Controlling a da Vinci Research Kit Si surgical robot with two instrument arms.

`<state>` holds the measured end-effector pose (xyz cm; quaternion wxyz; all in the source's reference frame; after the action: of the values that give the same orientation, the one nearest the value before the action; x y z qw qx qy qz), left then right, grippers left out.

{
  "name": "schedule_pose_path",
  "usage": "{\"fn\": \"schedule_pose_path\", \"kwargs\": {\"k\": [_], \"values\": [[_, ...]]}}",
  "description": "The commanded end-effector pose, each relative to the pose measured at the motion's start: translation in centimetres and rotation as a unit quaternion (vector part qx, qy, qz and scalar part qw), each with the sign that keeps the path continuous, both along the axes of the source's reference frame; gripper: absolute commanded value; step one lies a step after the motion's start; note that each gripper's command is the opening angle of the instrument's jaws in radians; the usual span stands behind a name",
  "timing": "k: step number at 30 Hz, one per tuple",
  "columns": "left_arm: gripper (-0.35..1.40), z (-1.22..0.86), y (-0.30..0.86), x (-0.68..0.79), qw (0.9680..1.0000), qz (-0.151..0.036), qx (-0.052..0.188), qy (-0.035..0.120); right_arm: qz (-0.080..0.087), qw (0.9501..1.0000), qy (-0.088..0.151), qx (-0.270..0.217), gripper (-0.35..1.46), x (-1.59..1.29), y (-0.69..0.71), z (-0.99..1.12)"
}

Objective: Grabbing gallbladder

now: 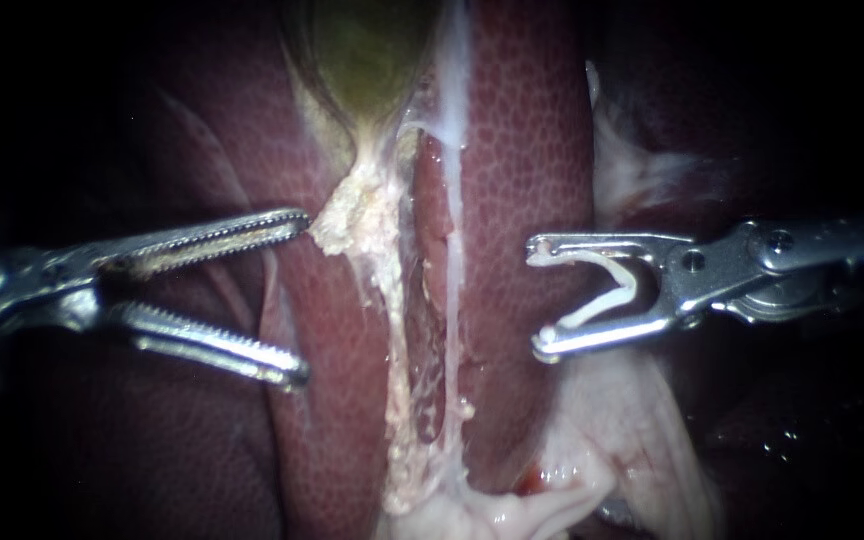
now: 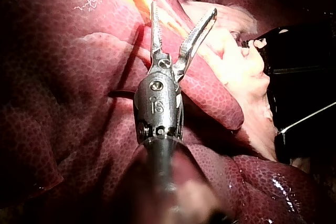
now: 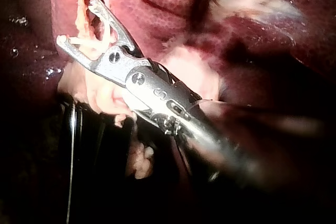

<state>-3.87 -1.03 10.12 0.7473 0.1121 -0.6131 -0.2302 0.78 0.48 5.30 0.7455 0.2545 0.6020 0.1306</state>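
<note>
The green gallbladder (image 1: 367,50) lies at the top of the endoscope view and narrows to pale, ragged tissue (image 1: 357,215). A yellowish tube (image 1: 397,330) and a thin white strand (image 1: 452,200) run down from it over the liver (image 1: 522,150). My left instrument (image 1: 300,295) has serrated jaws standing wide open and holding nothing. Its upper jaw tip sits just beside the ragged tissue. My right instrument (image 1: 539,298) hovers to the right of the tubes with a white clip (image 1: 607,290) seated between its spread jaws. The wrist views show the left instrument (image 2: 184,11) and the right instrument (image 3: 79,23) with the clip (image 3: 92,43).
Pale fatty tissue (image 1: 602,440) spreads at the lower right, and more of it (image 1: 642,170) lies at the upper right. A small red spot (image 1: 530,482) shows near the bottom. Dark liver lobes (image 1: 152,450) surround the field.
</note>
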Motion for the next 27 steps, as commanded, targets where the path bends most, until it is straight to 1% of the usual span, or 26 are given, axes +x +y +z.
{"fn": "schedule_pose_path", "kwargs": {"k": [1, 8, 13, 19, 27], "values": [[0.71, 0.0, 0.0, 0.0, 1.0, 0.0, 0.0, 0.0, 0.0, 1.0, 0.0, 0.0, 0.59, 0.0, 0.0, 0.0], [0.71, 0.0, 0.0, 0.0, 1.0, -0.002, 0.0, 0.002, 0.0, 1.0, 0.0, 0.0, 0.59, 0.0, 0.0, 0.0], [0.71, 0.03, 0.03, 0.01, 1.0, -0.006, -0.001, 0.005, 0.0, 1.0, 0.0, 0.0, 0.59, 0.0, 0.0, 0.0], [0.71, 0.12, 0.12, 0.01, 0.9999, -0.013, 0.0, 0.009, 0.0, 1.0, 0.0, 0.0, 0.59, 0.0, 0.0, 0.0], [0.71, 0.32, 0.26, -0.08, 0.9997, -0.022, -0.001, 0.015, 0.0, 1.0, 0.0, 0.0, 0.59, 0.0, 0.0, 0.0]]}}
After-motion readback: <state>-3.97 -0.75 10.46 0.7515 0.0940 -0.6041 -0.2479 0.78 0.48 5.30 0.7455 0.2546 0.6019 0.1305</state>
